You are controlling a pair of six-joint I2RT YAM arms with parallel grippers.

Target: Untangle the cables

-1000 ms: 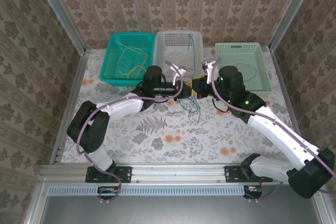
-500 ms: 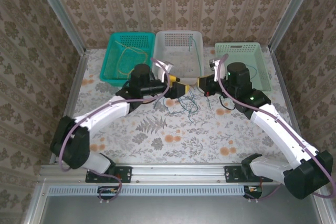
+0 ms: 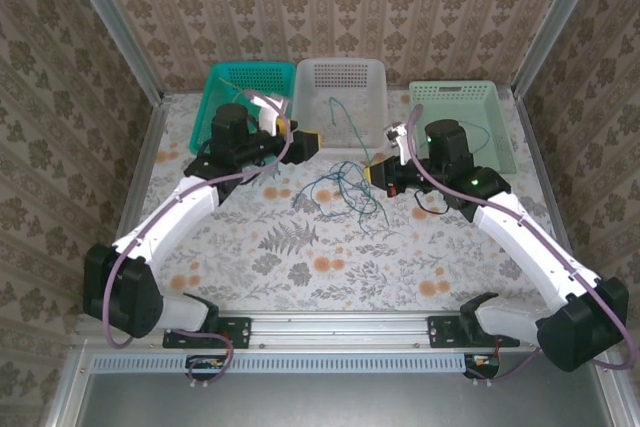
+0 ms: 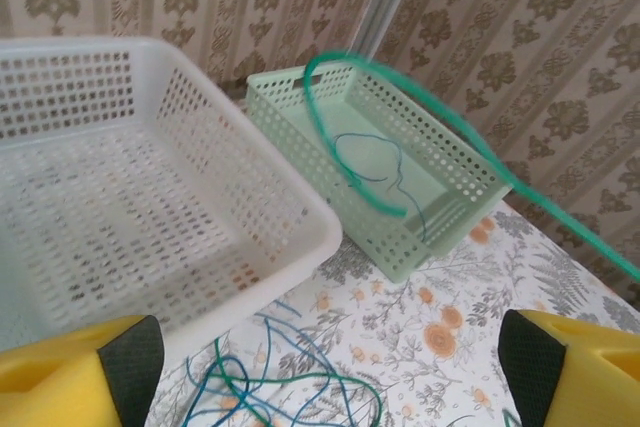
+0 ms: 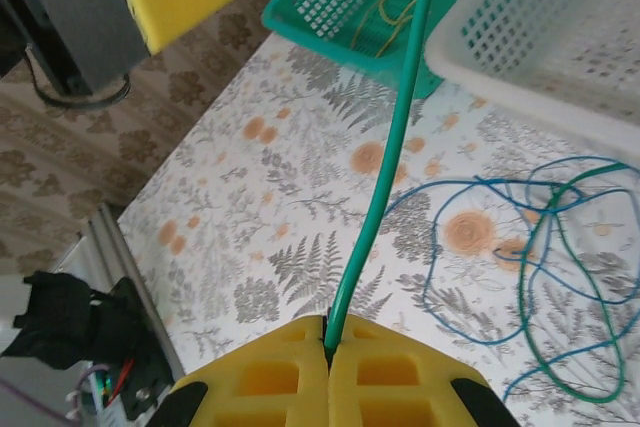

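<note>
The right wrist view makes plain what the overhead leaves too small to tell: the right claw (image 5: 328, 339) is pinched tight on a thin green cable (image 5: 386, 177) running toward one o'clock. From above, the loose tangle of blue and green cables (image 3: 345, 190) lies at six o'clock of the white perforated plastic basket (image 3: 340, 63) (on the flowered table (image 3: 300, 247)). The left claw (image 4: 330, 362) stands wide open.

White links and black joint housings on the left arm (image 3: 175, 217) and right arm (image 3: 525, 242), purple-grey cables (image 3: 112, 277) trailing alongside. Green lights (image 3: 471, 183) glowing. Left gripper (image 4: 330, 367): yellow fingers (image 4: 60, 377), black-faced. Right gripper (image 5: 328, 347): moulded yellow blocks.
</note>
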